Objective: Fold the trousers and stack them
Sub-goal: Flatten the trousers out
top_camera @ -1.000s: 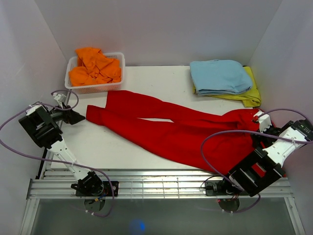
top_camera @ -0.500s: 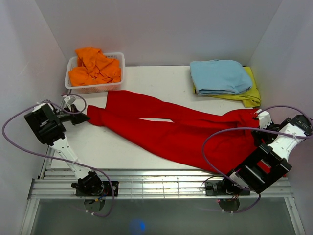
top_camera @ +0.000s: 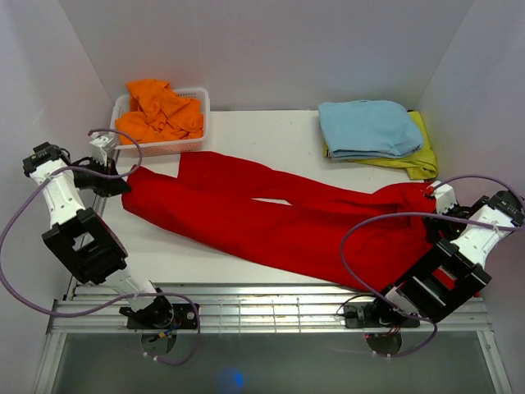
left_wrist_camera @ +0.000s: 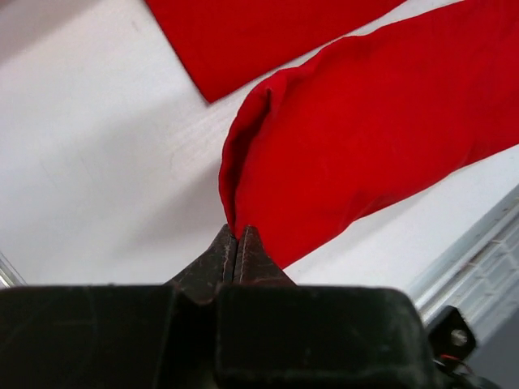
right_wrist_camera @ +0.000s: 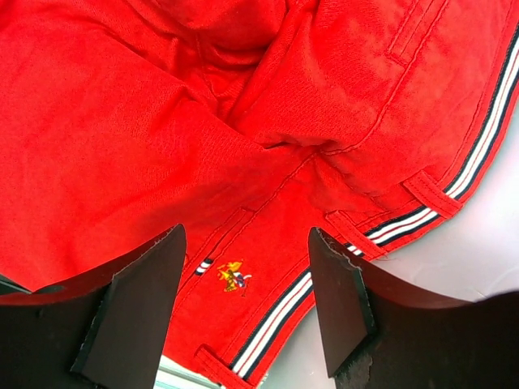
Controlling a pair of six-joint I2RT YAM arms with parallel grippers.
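"Top external view first: what's hard to make out? For me the left gripper (top_camera: 121,182) is just a dark blob at the end of the near leg."

"Yeah, the tips get lost there. The left wrist cam settles it. Both fingers (left_wrist_camera: 219,258) are pressed together with the hem of the red trousers (left_wrist_camera: 381,138) pinched between them. The rest of that leg runs off the right side of the frame. From above, the waist end is partly under the right arm too."

"And the right gripper (right_wrist_camera: 245,233)?"

"Spread wide, nothing between the fingers, sitting over the waist. The striped waistband (right_wrist_camera: 485,130) and a little embroidered logo (right_wrist_camera: 235,277) are right below it. Can't tell if it's touching the fabric."

"Arm poses?"

"Left arm climbs from its base along the left wall, outside the table (top_camera: 271,131), then the wrist bends back in to the cuff. Right arm goes up toward the right wall and doubles back left onto the waist."

"Room to move?"

"The trousers lie diagonally, legs up-left and waist at the right edge. The held cuff is right at the left edge, just below the basket (top_camera: 156,148) of orange clothes (top_camera: 160,111). There's bare tabletop in front of the legs down to the metal rail (top_camera: 271,310). There's also a strip at the back between the basket and the folded light blue garment (top_camera: 369,127), which sits on a yellow garment (top_camera: 424,162)."
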